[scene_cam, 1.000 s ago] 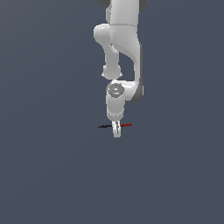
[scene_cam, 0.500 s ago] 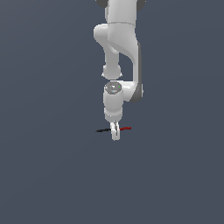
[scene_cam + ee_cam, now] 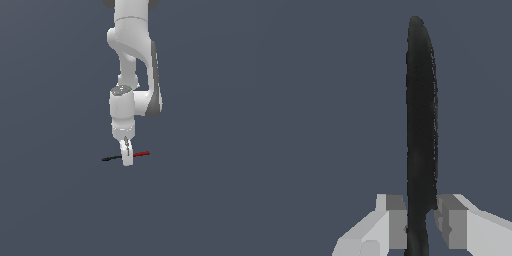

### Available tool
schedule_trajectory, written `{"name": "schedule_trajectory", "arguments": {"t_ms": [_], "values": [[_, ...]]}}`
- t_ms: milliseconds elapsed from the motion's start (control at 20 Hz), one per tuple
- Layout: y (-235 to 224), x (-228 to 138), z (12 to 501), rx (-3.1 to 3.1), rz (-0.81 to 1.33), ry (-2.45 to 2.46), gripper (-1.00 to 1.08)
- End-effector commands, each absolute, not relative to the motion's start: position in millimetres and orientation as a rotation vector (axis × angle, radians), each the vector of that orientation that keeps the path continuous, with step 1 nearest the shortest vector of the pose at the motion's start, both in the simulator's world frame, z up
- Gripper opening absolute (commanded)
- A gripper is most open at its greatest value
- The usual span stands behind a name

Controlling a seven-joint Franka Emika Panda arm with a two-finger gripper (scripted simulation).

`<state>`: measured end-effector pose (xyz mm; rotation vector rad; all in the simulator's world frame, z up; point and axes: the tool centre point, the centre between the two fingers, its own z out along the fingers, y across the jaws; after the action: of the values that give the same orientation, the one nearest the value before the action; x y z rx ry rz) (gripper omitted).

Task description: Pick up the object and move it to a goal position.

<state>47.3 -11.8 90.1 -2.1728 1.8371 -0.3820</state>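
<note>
Higher than a moment ago, the gripper (image 3: 127, 161) holds the stick (image 3: 141, 154) around its middle, jaws pressed close on both sides. Its fingers (image 3: 393, 220) hide that middle, and the wrist view shows only the black half. All around is plain dark gray floor (image 3: 200, 200).

Both renders are evenly, softly lit, with flat dim grey-blue surroundings and no cast shadows or glare. The white arm (image 3: 131, 65) shades gently darker on the exterior view's right. Edges look coarse and jagged; nothing is blurred.
</note>
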Motion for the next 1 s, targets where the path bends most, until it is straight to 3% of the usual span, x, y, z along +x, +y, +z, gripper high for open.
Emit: {"name": "schedule_trajectory", "arguments": {"t_ms": [0, 400, 950], "values": [[-17, 65, 110, -2.134, -0.449, 1.788, -1.0], [-31, 105, 171, -2.021, -0.614, 1.649, -1.0], [-43, 132, 236, -1.906, -0.754, 1.511, -1.0]]}}
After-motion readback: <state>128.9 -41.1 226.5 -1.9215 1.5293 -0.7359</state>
